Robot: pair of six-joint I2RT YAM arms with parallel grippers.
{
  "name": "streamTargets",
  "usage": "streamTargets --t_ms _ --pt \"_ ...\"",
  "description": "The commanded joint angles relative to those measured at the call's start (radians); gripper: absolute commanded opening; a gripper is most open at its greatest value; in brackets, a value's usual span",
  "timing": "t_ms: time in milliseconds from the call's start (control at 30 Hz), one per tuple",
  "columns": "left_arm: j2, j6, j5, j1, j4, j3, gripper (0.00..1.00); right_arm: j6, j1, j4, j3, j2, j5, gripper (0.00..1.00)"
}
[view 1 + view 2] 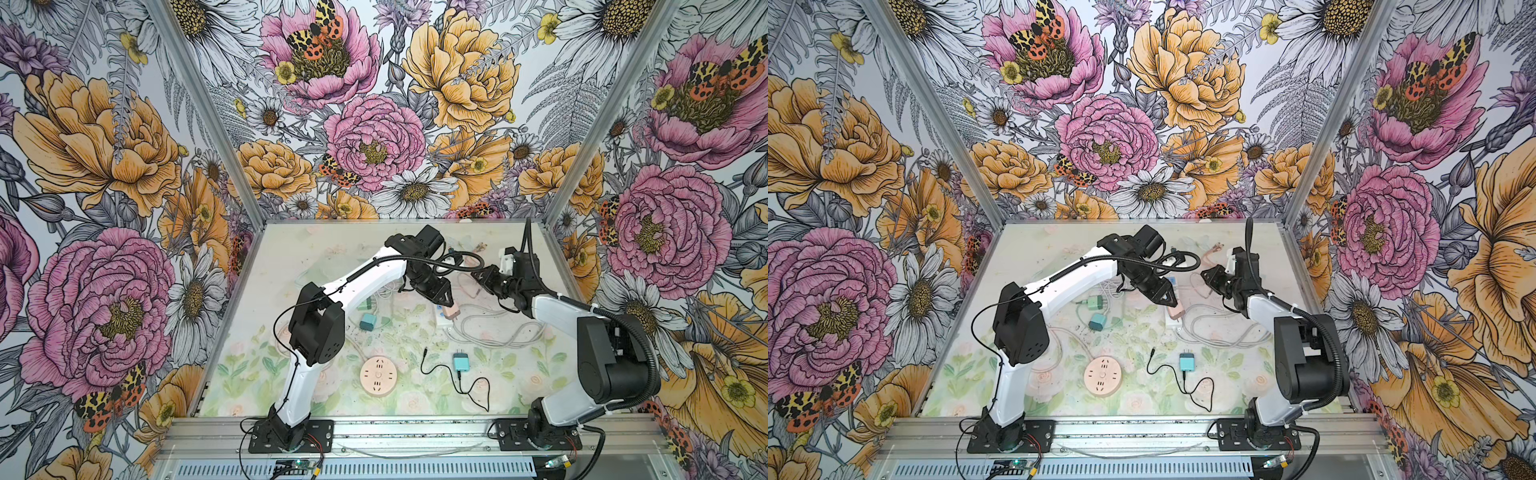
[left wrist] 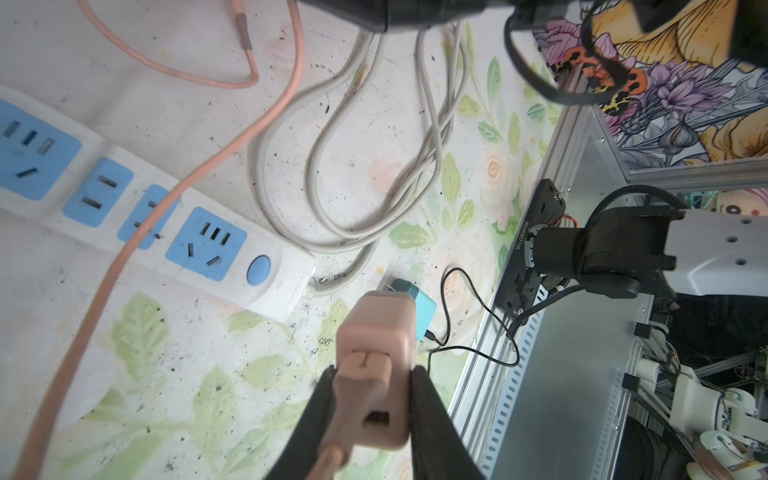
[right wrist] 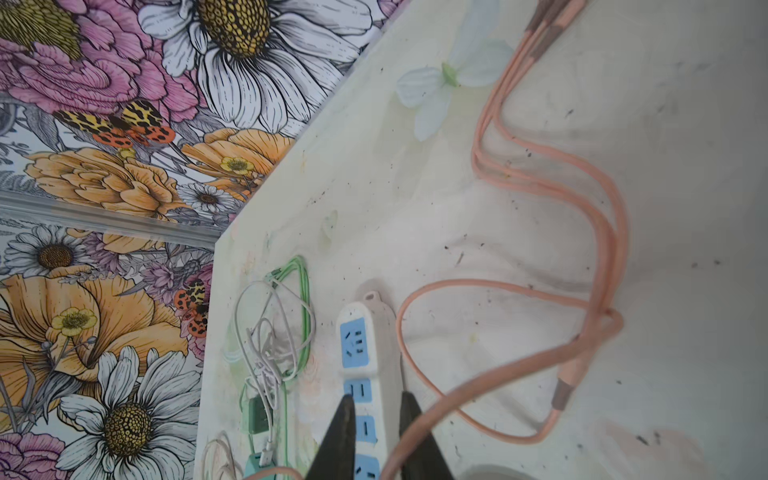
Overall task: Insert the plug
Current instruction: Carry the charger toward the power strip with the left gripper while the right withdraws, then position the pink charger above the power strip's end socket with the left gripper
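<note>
In the left wrist view the pink plug [image 2: 376, 353] hides its own prongs and covers much of the teal charger [image 2: 426, 305] behind it. The power strip [image 2: 124, 199] runs off the picture's edge. In the right wrist view the strip's near end is cut off, and whether the right gripper [image 3: 376, 397] touches it cannot be told.

My two tools are hanging over the back half of the tabletop [image 1: 519, 399], either side of the power strip [image 2: 286, 278].

My left tool [image 1: 444, 300] is holding the plug [image 1: 451, 312] just beside the power strip's near end, while my right tool [image 3: 376, 415] is to the right of it farther back. A coiled cord [image 1: 498, 328] is lying to its right and a small adapter [image 1: 368, 322] to its left. Nearer me, a round socket [image 1: 378, 376] is sitting left of a charger [image 1: 460, 362].
</note>
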Motion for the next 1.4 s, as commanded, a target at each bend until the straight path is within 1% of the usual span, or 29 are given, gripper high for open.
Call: streamTargets --t_ms 0,100,233,333,400,500,600,667,800,867,1000,1133,1233,1367 --pt "0.038 0.013 -0.110 -0.006 -0.031 0.057 0.00 0.037 0.013 0.089 0.052 0.021 0.039 0.19" --pt "0.067 0.000 -0.170 -0.015 -0.036 0.089 0.00 0.047 0.020 0.111 0.071 0.026 0.061 0.18" --pt "0.106 0.032 -0.205 -0.026 -0.080 0.153 0.00 0.043 0.024 0.103 0.102 0.035 0.072 0.16" --pt "0.143 0.017 -0.288 -0.024 -0.112 0.202 0.00 0.044 0.023 0.102 0.103 0.028 0.103 0.15" --pt "0.164 -0.035 -0.311 -0.010 -0.112 0.222 0.00 0.048 0.022 0.100 0.101 0.014 0.125 0.14" --pt "0.197 -0.128 -0.424 0.003 -0.112 0.268 0.00 0.061 0.024 0.100 0.093 -0.015 0.154 0.14" --pt "0.227 -0.219 -0.476 0.006 -0.110 0.337 0.00 0.069 0.035 0.100 0.079 -0.042 0.178 0.14" --pt "0.249 -0.270 -0.531 0.000 -0.109 0.385 0.00 0.071 0.046 0.108 0.066 -0.057 0.194 0.14" --pt "0.314 -0.315 -0.550 -0.012 -0.111 0.483 0.00 0.082 0.058 0.142 0.052 -0.053 0.191 0.13" --pt "0.340 -0.351 -0.578 -0.014 -0.110 0.518 0.00 0.094 0.061 0.157 0.044 -0.044 0.189 0.13" --pt "0.358 -0.445 -0.641 -0.006 -0.110 0.542 0.00 0.108 0.069 0.200 0.014 -0.038 0.198 0.13" --pt "0.367 -0.510 -0.689 -0.003 -0.110 0.564 0.00 0.110 0.079 0.213 -0.005 -0.040 0.223 0.13" --pt "0.385 -0.544 -0.696 -0.003 -0.110 0.587 0.00 0.103 0.088 0.220 -0.026 -0.056 0.252 0.12" --pt "0.414 -0.560 -0.687 -0.005 -0.111 0.627 0.00 0.096 0.089 0.228 -0.035 -0.051 0.246 0.12"
